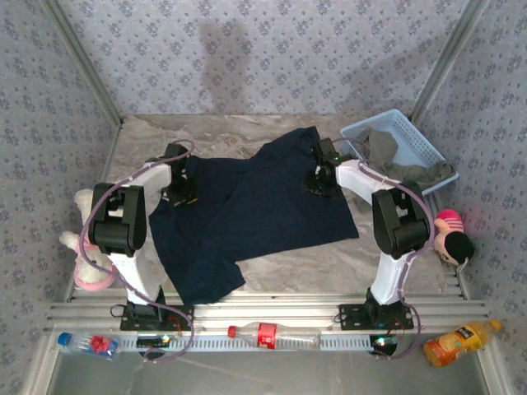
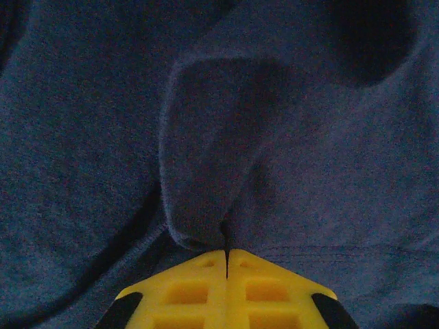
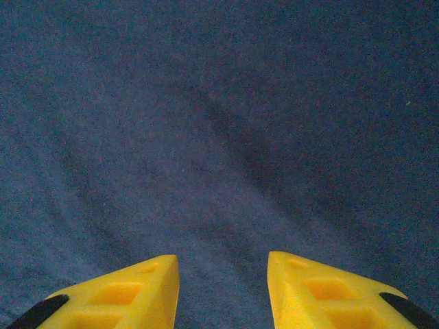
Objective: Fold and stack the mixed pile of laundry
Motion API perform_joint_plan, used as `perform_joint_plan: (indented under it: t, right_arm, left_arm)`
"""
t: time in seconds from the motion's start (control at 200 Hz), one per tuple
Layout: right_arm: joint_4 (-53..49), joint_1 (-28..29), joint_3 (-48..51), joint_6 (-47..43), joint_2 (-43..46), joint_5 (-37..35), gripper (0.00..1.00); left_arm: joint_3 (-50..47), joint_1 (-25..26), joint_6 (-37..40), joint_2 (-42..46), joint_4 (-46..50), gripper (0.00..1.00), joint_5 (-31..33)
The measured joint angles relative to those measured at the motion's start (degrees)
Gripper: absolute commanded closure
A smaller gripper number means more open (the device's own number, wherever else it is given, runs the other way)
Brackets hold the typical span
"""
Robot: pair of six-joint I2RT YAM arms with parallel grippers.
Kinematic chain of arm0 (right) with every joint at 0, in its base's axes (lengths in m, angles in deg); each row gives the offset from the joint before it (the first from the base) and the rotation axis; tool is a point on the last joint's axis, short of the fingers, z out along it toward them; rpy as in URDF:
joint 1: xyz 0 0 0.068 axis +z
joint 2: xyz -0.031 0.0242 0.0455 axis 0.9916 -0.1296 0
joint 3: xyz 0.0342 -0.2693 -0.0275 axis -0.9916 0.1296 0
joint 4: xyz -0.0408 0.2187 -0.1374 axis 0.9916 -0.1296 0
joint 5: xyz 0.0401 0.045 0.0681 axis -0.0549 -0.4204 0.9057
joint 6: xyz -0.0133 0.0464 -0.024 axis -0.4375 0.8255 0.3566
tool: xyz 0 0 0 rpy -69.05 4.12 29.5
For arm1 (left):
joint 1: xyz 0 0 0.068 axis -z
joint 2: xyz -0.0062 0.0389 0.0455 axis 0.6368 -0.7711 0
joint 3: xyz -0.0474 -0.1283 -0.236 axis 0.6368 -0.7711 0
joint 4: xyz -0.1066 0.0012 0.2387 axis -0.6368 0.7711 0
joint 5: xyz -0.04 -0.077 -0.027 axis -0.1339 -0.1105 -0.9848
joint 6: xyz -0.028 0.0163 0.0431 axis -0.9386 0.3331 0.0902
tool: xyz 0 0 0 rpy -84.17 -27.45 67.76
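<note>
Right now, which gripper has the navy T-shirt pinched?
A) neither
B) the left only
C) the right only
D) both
B: the left gripper is shut on a raised fold of the navy T-shirt, while the right gripper is open, its jaws apart over flat cloth.

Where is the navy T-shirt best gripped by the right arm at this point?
The navy T-shirt lies flat under the open right gripper, offering no ridge. I'd pinch its right edge, coming from the basket side, where cloth meets bare table.
</note>
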Motion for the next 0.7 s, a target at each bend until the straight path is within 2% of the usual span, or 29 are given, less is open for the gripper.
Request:
perform_joint_plan:
  t: [0.31,0.4,0.465,0.505,0.545,0.565,0.59,0.7]
  right_arm:
    - [-0.7,0.6,0.1,0.5,0.0,-1.6,0.61]
    - [-1.3,0.6,0.1,0.5,0.0,-1.9,0.61]
    - [-1.6,0.6,0.1,0.5,0.0,-2.0,0.61]
    - [-1.8,0.6,0.1,0.5,0.0,-2.0,0.62]
    - [-2.3,0.6,-0.1,0.5,0.0,-2.0,0.61]
    - [-2.6,0.6,-0.2,0.5,0.0,-2.0,0.61]
    - [-3.0,0.6,-0.3,0.5,0.0,-2.0,0.61]
    - [-4.1,0.8,-0.9,0.5,0.0,-2.3,0.61]
  left_arm:
    - [8.7,-1.1,0.2,0.0,3.3,1.0,-0.6]
    - [16.9,-2.6,0.2,-1.8,4.3,1.0,-0.9]
    - [27.1,-4.3,0.3,-6.3,5.3,0.99,-0.6]
    - [34.7,-5.6,0.0,-10.0,5.8,0.85,-0.1]
    - [42.6,-7.0,-0.6,-14.1,6.6,0.54,0.0]
    - [46.3,-7.7,-1.0,-16.1,7.1,0.44,0.0]
    - [51.3,-8.7,-1.6,-18.7,7.8,0.39,-0.2]
    - [69.0,-12.9,-3.1,-28.2,12.4,0.29,-2.1]
